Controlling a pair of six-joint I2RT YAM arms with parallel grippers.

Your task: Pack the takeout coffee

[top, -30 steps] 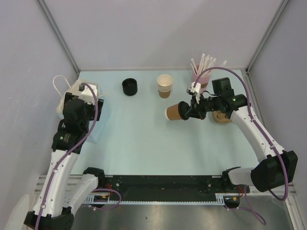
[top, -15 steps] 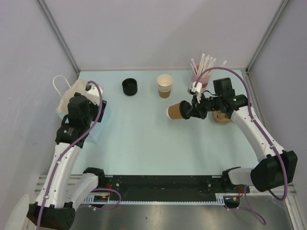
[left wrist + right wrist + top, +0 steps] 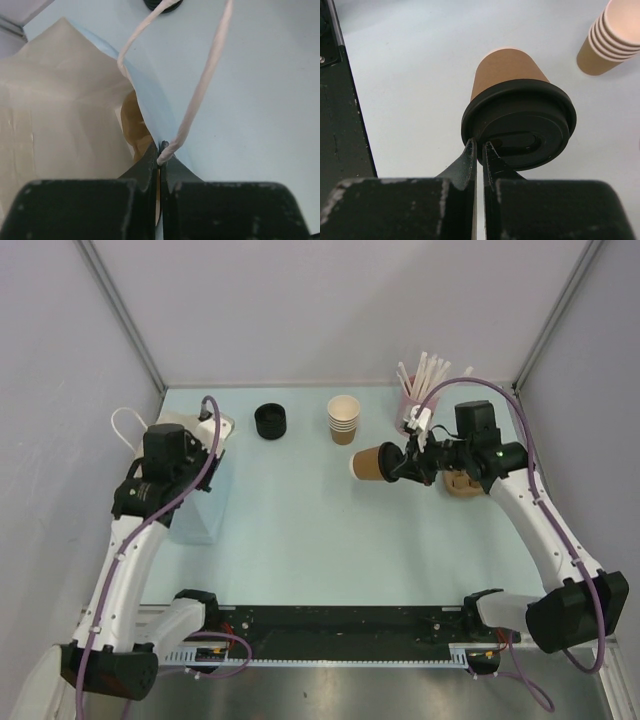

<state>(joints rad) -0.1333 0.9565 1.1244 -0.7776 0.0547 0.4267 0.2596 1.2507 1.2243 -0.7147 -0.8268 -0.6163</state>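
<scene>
The takeout coffee (image 3: 368, 464) is a brown paper cup with a black lid (image 3: 520, 120). It hangs on its side above the table, base pointing left. My right gripper (image 3: 402, 466) is shut on the lid's rim (image 3: 479, 146). At the far left lies a pale blue paper bag (image 3: 196, 508) with white cord handles (image 3: 200, 95) and a tan inside (image 3: 60, 110). My left gripper (image 3: 212, 440) is shut on the bag's top edge where a handle joins (image 3: 161, 150). The two grippers are far apart.
A stack of lidless brown cups (image 3: 343, 419) and a stack of black lids (image 3: 270, 421) stand at the back. A pink cup of white sticks (image 3: 420, 390) is behind the right gripper. A brown object (image 3: 463, 483) lies under the right arm.
My left gripper has moved right and closed on the bag's edge. The right gripper has held the coffee almost in place.
</scene>
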